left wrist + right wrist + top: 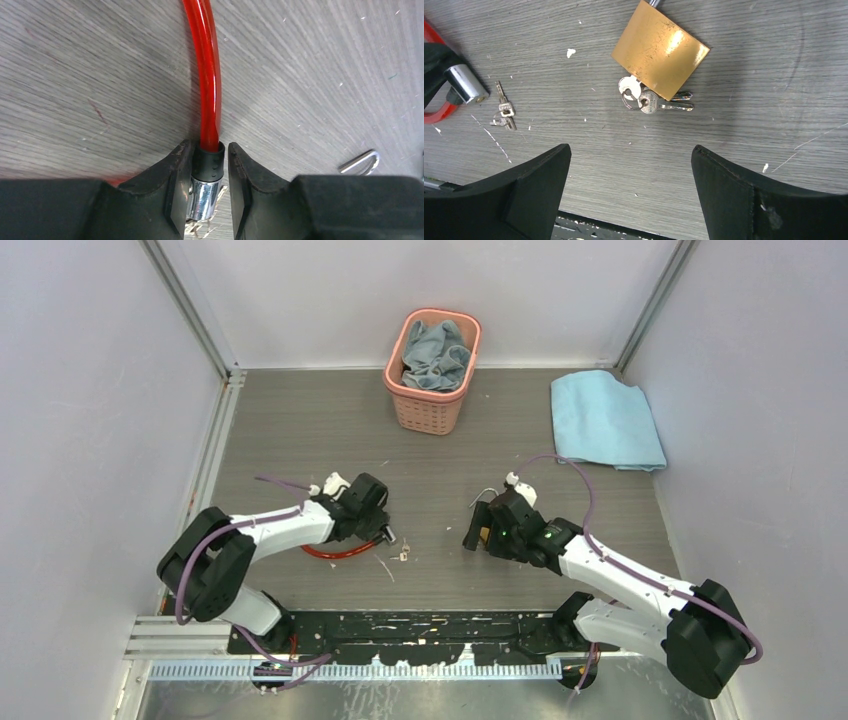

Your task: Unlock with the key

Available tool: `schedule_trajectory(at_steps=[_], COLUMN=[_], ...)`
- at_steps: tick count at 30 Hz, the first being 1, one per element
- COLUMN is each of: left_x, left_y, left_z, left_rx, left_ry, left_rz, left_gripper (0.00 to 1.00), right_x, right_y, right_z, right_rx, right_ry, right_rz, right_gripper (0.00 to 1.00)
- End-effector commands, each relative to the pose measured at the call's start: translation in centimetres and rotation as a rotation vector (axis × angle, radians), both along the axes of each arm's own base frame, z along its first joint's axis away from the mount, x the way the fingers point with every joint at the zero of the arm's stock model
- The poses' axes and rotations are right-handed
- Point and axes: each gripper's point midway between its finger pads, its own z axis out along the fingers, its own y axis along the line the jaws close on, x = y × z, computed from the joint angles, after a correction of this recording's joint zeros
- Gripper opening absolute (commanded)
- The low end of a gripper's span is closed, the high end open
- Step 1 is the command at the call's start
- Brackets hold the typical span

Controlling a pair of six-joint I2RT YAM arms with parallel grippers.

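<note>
The work looks to be at the stage of bracing the lock before any key goes in. The left hand [209,149] is narrow, its 2 fingers astride the black collar [207,162] of the red cable lock [210,75], which lies toward the near edge of the table [300,430], left of the middle. A sliver of gap shows on 1 side, so I cannot tell if it truly grips. The small keys [504,111] lie loose just beside the lock's chrome barrel [466,84]. The right hand [630,150] hangs wide and empty over a brass padlock [659,50] with its own key bunch [649,100] at its base, right of the middle. Next, I judge, the right hand must pinch 1 key by its bow and line it up with a keyway. There is bare table between the arms. The pink basket [428,410] at the far edge and the blue cloth [605,420] near the far right corner are well apart.
</note>
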Motion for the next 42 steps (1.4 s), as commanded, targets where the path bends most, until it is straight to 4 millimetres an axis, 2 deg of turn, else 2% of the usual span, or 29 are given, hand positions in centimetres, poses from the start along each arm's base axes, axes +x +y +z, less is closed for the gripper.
schedule_trajectory(at_steps=[1,3,6,8,11,15,20,24,33,42], left_x=[2.6,3.3,3.7,3.7,3.6,3.6,2.0,0.3,-2.2,-3.8], left_y=[-0.3,-0.5,-0.6,-0.1,1.4,3.6,5.6,7.6,9.5,10.9], left_z=[1.4,2.2,3.4,4.2,5.4,7.7,10.3,11.4,12.5,14.0], left_rx=[-0.021,-0.013,-0.002,0.013,0.057,0.134,0.228,0.286,0.330,0.372], left_ry=[-0.090,-0.113,-0.142,-0.164,-0.198,-0.285,-0.402,-0.457,-0.502,-0.517], left_rz=[0.108,0.101,0.076,0.068,0.044,-0.051,-0.192,-0.243,-0.330,-0.370], left_gripper=[0.37,0.43,0.61,0.72,0.80,0.82,0.77,0.77,0.75,0.75], right_x=[0.5,0.4,0.4,0.3,0.2,0.2,0.6,1.3,2.5,2.3], right_y=[1.6,2.1,2.9,3.5,5.1,7.1,9.4,11.2,15.5,17.6], right_z=[1.3,1.6,2.1,2.3,2.5,2.5,1.9,1.2,0.0,-1.9], right_rx=[0.074,0.095,0.120,0.131,0.150,0.094,-0.022,-0.132,-0.262,-0.324], right_ry=[-0.028,-0.027,-0.038,-0.039,-0.036,-0.043,-0.037,-0.037,-0.018,0.029], right_rz=[0.032,0.050,0.070,0.081,0.117,0.166,0.228,0.282,0.382,0.411], right_gripper=[0.95,0.95,0.94,0.93,0.91,0.89,0.87,0.83,0.70,0.58])
